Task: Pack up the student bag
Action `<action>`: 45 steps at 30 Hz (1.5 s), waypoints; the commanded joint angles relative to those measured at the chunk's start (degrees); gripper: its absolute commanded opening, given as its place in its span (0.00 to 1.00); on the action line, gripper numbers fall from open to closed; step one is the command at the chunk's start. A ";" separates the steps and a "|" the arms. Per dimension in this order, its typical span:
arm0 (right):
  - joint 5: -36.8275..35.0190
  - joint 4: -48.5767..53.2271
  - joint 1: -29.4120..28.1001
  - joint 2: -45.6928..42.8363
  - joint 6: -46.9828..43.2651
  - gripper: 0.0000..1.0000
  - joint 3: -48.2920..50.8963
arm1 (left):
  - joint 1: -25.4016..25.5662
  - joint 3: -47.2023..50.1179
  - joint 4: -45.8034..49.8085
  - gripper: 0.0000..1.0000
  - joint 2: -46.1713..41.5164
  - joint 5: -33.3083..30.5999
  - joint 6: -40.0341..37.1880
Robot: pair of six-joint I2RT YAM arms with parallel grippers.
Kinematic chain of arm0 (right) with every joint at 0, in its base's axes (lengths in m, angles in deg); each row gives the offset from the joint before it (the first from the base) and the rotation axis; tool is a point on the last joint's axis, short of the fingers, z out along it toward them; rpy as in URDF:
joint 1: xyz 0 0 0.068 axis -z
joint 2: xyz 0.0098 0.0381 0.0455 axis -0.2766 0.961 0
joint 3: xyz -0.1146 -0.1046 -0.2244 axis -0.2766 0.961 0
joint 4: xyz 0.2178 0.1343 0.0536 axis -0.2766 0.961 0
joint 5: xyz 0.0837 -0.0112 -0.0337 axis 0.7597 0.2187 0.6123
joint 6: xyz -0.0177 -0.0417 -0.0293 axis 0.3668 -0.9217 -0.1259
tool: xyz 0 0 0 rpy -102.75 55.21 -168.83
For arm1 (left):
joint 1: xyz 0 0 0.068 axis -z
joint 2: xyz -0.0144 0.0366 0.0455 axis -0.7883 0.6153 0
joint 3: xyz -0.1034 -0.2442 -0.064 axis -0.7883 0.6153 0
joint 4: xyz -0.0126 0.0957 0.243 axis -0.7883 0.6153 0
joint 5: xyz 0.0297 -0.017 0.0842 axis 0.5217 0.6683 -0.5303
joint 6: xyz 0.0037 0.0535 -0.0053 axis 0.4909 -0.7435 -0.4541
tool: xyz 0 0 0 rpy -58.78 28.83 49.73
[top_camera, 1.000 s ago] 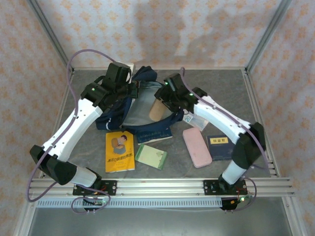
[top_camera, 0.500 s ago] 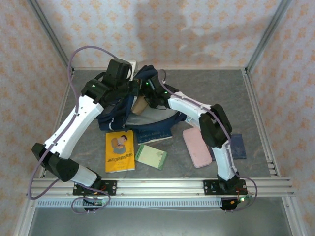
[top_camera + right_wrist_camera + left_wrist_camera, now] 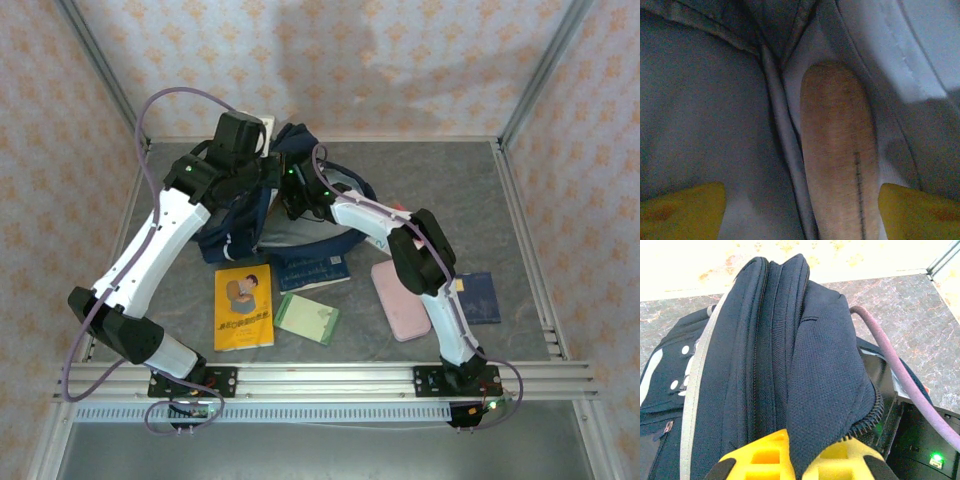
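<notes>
Two pincers logged. Left gripper (image 3: 797, 462): clamped shut on the zip-edged flap of the student bag (image 3: 765, 365), holding the mouth up. Right gripper (image 3: 800, 210): spread wide inside the bag, straddling a tan stitched pouch (image 3: 835, 140) without pinching it.

Located left of centre toward the far side of the table (image 3: 520, 200), slumped.

Judged soft, floppy, fairly light. Likely to collapse unless lifted. Best gripped at the zip hem or a strap, not the slack panels.

No brand legible on the bag. Nearby: yellow book (image 3: 243, 307), blue book (image 3: 315, 272), green notebook (image 3: 308, 318), pink case (image 3: 400, 300), navy booklet (image 3: 478, 297). Cover print too small to read.
</notes>
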 commanded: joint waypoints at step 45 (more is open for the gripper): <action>-27.17 56.03 3.02 -43.79 -47.37 1.00 45.34 | -0.63 18.68 -12.33 0.00 -4.86 6.87 6.20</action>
